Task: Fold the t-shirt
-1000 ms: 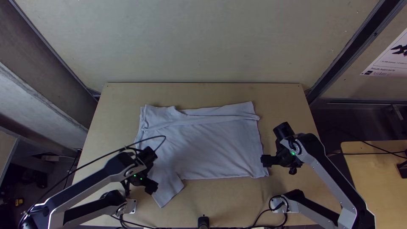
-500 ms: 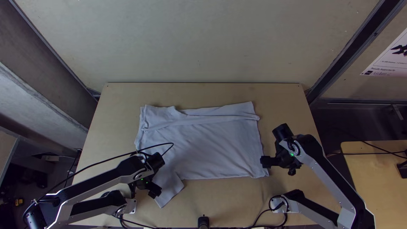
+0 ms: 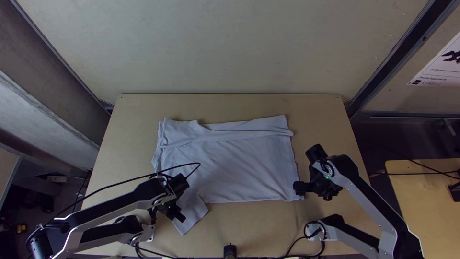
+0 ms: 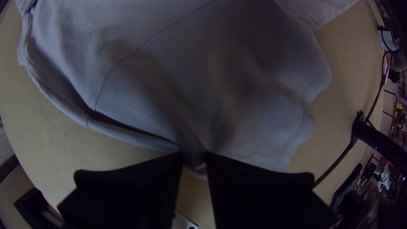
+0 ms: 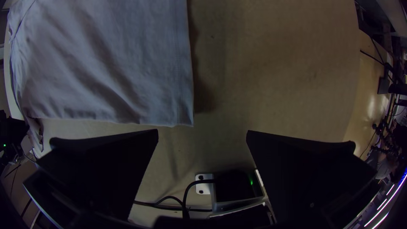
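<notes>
Top view: pale T-shirt (image 3: 244, 165) on counter (image 3: 268, 228), mostly flat, far part turned over.
Left wrist view: left hand (image 4: 194, 159) pinching gathered edge.
Right wrist view: right hand (image 5: 202, 135) spread, empty, beside hem corner.
Judged step: securing grips for next fold. Next: right hand should straddle corner, close, then both lift evenly.

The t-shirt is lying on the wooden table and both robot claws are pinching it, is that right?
Not quite: the right claw isn't pinching it. The right wrist view shows that claw open beside a corner of the t-shirt, with no cloth between its fingers. The left claw does pinch the t-shirt, which lies on the wooden table.
</notes>
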`<action>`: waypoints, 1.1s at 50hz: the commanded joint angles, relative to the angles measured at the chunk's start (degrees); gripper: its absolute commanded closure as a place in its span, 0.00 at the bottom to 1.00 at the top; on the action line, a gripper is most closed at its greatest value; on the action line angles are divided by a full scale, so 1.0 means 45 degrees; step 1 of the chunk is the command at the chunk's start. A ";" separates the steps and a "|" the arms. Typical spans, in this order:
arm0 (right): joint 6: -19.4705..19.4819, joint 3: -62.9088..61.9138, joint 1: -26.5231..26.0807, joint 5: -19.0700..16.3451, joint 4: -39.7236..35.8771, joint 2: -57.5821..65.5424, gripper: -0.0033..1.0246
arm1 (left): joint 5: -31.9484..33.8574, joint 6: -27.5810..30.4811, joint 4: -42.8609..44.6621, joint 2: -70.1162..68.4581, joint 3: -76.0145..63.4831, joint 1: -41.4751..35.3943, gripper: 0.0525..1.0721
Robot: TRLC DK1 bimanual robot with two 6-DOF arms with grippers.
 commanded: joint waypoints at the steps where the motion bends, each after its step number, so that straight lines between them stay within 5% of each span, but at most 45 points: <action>1: 0.0255 -0.0384 0.0021 -0.0195 0.0019 0.0264 0.07 | 0.0264 0.0096 0.0144 -0.0111 -0.0335 0.0511 0.97; 8: 0.0294 -0.0599 0.0060 -0.0390 0.0332 0.0401 0.16 | 0.0518 0.0037 0.0163 -0.0345 -0.0296 0.0492 0.97; 32: 0.0255 -0.0872 0.0177 -0.1112 0.1289 0.2276 0.16 | 0.0596 -0.0041 0.0183 -0.0794 -0.0335 0.0629 0.97; 39: 0.0196 -0.1087 0.0255 -0.1093 0.2187 0.2589 0.61 | 0.0596 -0.0041 0.0163 -0.0853 -0.0355 0.0707 0.97; 43: 0.0196 -0.1263 0.0450 -0.1054 0.2636 0.2550 0.95 | 0.0596 -0.0041 0.0183 -0.0931 -0.0374 0.0765 0.97; 55: 0.0235 -0.1126 0.0392 -0.1015 0.2246 0.2217 0.97 | 0.0577 -0.0021 0.0163 -0.1419 -0.0159 0.2035 0.97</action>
